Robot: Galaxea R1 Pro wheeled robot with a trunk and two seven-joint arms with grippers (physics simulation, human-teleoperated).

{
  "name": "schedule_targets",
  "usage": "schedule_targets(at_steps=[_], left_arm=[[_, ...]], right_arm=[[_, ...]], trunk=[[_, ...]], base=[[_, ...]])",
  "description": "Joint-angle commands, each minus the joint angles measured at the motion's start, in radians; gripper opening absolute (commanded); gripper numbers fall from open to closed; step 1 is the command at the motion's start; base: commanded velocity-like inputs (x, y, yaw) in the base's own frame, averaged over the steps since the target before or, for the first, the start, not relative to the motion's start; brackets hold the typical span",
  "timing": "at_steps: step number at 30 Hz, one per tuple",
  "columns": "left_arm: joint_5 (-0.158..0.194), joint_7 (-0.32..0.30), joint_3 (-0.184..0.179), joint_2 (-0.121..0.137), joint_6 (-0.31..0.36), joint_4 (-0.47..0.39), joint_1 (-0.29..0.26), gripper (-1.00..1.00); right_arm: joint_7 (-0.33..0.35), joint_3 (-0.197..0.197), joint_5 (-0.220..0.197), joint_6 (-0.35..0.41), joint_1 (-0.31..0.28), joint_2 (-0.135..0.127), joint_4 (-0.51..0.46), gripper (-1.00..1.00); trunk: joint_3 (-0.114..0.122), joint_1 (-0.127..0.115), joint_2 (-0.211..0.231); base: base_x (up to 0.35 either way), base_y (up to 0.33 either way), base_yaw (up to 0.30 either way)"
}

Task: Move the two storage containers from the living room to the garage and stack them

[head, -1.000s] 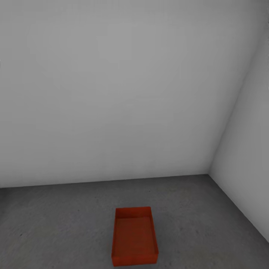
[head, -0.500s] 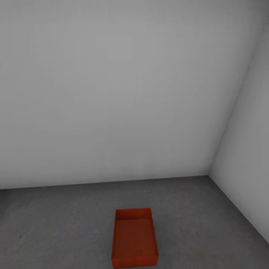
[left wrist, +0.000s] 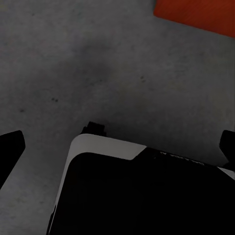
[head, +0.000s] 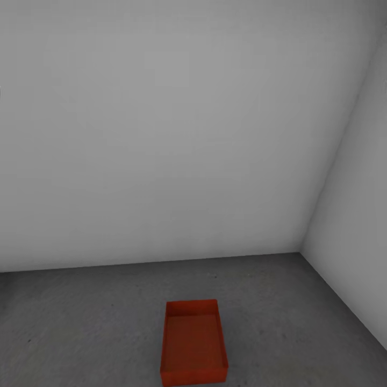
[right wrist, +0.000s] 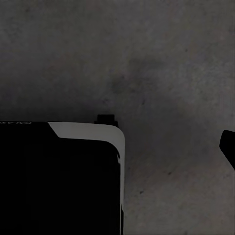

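Head view: boxy red-orange storage container (head: pixel 193 344) on speckled concrete floor (head: pixel 91 322)

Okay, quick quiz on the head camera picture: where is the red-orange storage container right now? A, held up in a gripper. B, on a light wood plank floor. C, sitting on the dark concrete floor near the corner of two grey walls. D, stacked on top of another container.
C: the storage container sits alone and open-top on the dark speckled floor, with plain grey walls meeting in a corner behind it.
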Motion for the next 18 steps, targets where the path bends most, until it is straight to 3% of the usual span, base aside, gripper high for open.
schedule_targets(at_steps=[1, 18], left_arm=[[0.008, 0.002, -0.008, -0.001, 0.001, 0.000, -0.001, 1.00], [0.009, -0.065, -0.008, -0.005, 0.010, 0.000, 0.002, 1.00]], right_arm=[[-0.003, -0.001, 0.004, -0.006, -0.002, 0.000, 0.003, 1.00], [0.007, -0.002, 0.004, -0.005, -0.002, 0.005, 0.003, 1.00]], trunk=[[-0.002, 0.001, -0.002], [-0.002, 0.001, -0.002]], base=[[0.000, 0.000, 0.000], [0.000, 0.000, 0.000]])
